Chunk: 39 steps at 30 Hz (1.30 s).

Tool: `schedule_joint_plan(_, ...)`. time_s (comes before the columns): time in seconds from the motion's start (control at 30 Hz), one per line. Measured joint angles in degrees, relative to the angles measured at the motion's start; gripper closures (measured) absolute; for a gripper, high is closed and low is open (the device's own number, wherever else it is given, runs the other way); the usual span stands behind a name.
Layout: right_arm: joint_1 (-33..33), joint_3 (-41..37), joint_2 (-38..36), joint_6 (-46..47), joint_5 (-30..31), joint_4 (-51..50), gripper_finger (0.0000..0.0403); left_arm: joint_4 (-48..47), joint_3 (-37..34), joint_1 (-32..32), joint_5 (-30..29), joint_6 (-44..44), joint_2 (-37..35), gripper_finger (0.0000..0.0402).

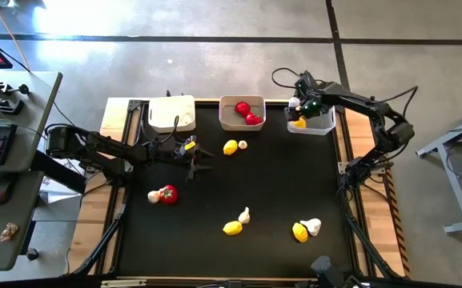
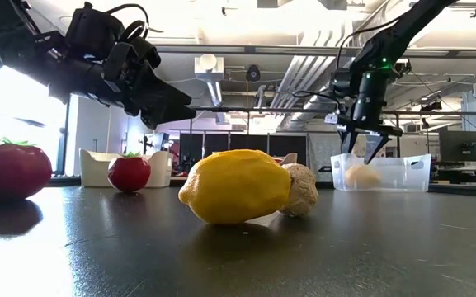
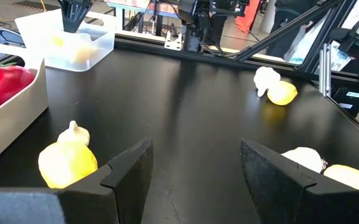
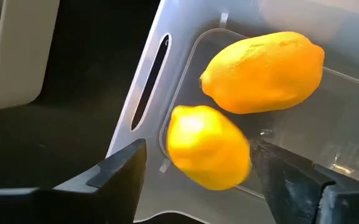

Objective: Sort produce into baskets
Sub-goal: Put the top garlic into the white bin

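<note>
The right end effector (image 4: pixel 195 171) hangs released over the clear bin (image 1: pixel 311 122) at the surface's far right, two lemons (image 4: pixel 263 71) inside. The left end effector (image 3: pixel 195 168), released, hovers mid-surface near scattered produce.

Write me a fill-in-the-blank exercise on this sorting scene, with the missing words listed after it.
1. The right gripper hangs over the clear basket, its fingers open, and the two pieces inside that basket are both ____.
2. The middle basket holds only red ____.
3. On the mat, a tomato lies touching a white ____ bulb.
4. The left gripper hovers open over the mat, and holds ____.

Missing words: lemons; tomatoes; garlic; nothing
</note>
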Motion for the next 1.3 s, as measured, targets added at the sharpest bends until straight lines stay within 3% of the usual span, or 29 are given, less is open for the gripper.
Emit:
schedule_joint_plan(0.13, 0.0, 1.9, 0.0, -0.25, 2.1, -2.85, 0.0129, 0.0, 0.0, 0.0, 0.0, 0.01, 0.0, 0.0177)
schedule_joint_plan(0.27, 0.6, 4.16, -0.06, -3.13, 7.05, -7.92, 0.0169, 0.0, 0.0, 0.0, 0.0, 0.04, 0.0, 0.0177)
schedule_joint_plan(0.37, 1.91, 3.91, -0.09, -6.73, 8.06, -8.87, 0.0234, -0.02, 0.0, 0.0, 0.0, 0.67, -0.02, 0.0177)
schedule_joint_plan(0.5, 7.18, 3.69, -1.73, -10.42, 10.67, -8.91, 0.036, -0.02, 0.0, 0.0, 0.0, 1.57, -0.02, 0.0177)
schedule_joint_plan(0.57, 10.49, 3.69, -4.45, -11.07, 13.36, -7.61, 0.039, -0.02, 0.0, 0.02, -0.04, 1.57, -0.02, 0.0177)
schedule_joint_plan(0.77, 21.25, 1.14, -14.1, -8.63, 17.04, 1.85, 0.0387, -0.22, 0.0, 0.07, -0.35, 1.55, -0.02, 0.0177)
schedule_joint_plan(0.93, 30.59, -10.64, -17.99, -7.38, 12.0, 21.61, 0.0393, -0.3, 0.0, 0.07, -1.59, 1.53, -0.02, 0.0177)
schedule_joint_plan(1.17, 40.67, -27.79, -13.8, -6.41, 12.36, 56.62, 0.0373, -0.33, 0.0, 0.07, -3.59, 2.3, -0.02, 0.0177)
schedule_joint_plan(1.3, 43.52, -29.59, -7.67, -7.54, 15.5, 65.5, 0.0338, -1.06, 0.0, 0.1, -3.55, 4.82, -0.02, 0.0177)
